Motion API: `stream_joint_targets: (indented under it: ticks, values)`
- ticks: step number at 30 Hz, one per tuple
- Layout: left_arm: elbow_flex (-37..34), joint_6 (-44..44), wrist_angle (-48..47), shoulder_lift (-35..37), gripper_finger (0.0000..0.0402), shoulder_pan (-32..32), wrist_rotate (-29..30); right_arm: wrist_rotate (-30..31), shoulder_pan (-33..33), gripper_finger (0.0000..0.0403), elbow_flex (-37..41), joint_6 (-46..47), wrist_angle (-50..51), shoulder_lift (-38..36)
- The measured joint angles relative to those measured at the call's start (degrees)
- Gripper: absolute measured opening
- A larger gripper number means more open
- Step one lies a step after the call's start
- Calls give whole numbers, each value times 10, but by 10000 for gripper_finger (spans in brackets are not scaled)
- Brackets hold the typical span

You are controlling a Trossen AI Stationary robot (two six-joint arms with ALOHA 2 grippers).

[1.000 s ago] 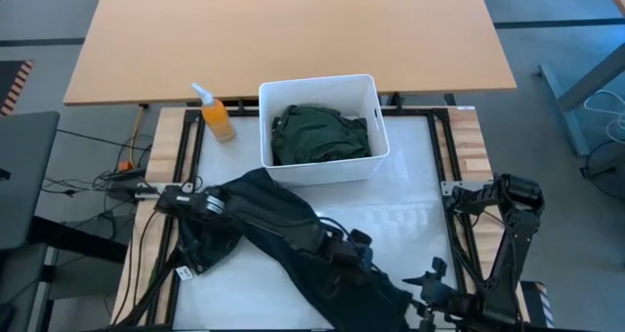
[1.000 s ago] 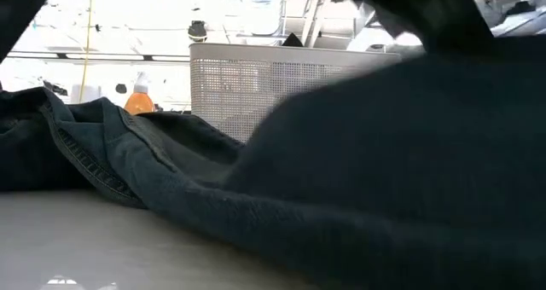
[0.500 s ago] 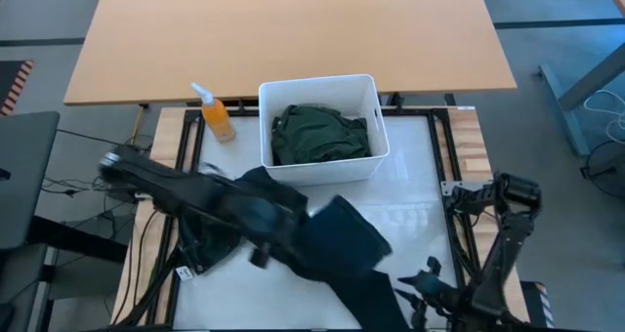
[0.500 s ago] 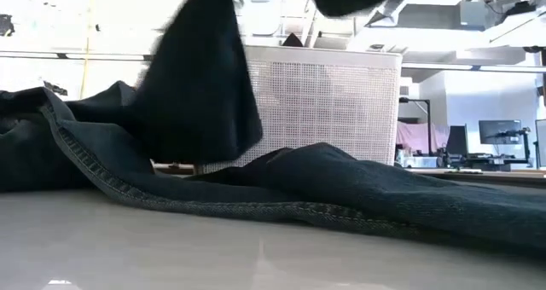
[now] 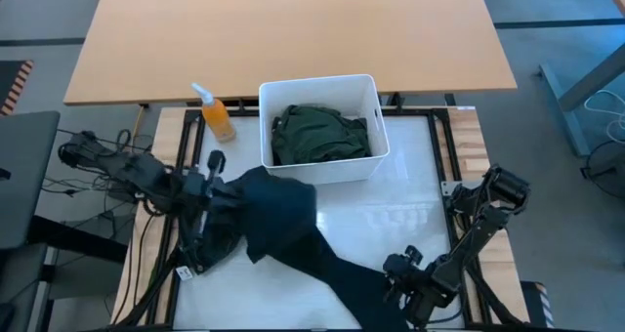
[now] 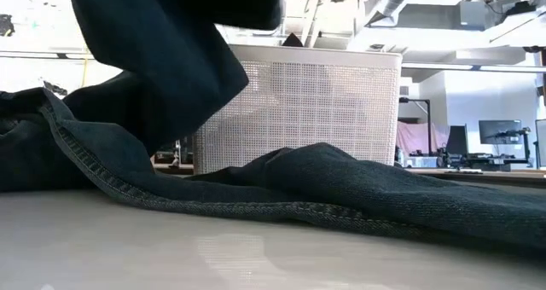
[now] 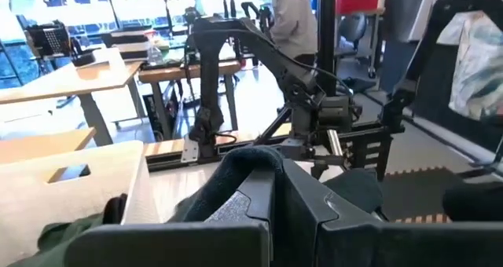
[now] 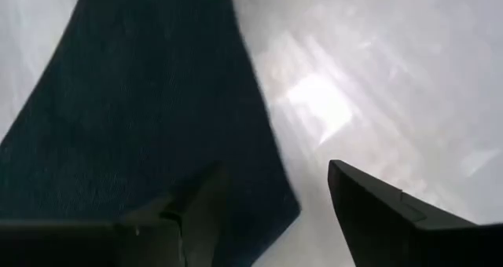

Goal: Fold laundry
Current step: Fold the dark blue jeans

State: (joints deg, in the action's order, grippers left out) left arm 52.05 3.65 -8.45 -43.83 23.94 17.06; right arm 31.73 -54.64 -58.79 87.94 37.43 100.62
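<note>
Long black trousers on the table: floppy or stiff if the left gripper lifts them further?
Probably floppy: the long black trousers already drape in folds from the shut left gripper across the white table. Likely heavyish for cloth; the stitched hem looks like thick denim. The trailing leg near the open right gripper would probably drag.

You find no text, label, brand, number or sign that can be read in any of these views. Nothing legible stands on any object on the table or in the room behind it.
</note>
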Motion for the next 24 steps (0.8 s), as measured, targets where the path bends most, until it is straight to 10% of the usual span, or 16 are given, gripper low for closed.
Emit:
stream_joint_targets:
  ticks: [10, 18, 24]
  values:
    - [-19, 20, -2, 8, 0, 13, -18, -30, 1, 248, 48, 15, -72, 0]
    - [-19, 42, -1, -4, 0, 13, -35, -83, 7, 34, 49, -90, -158, -29]
    - [-19, 56, 4, -4, 0, 13, -42, -93, 34, 18, 4, -185, -120, -127]
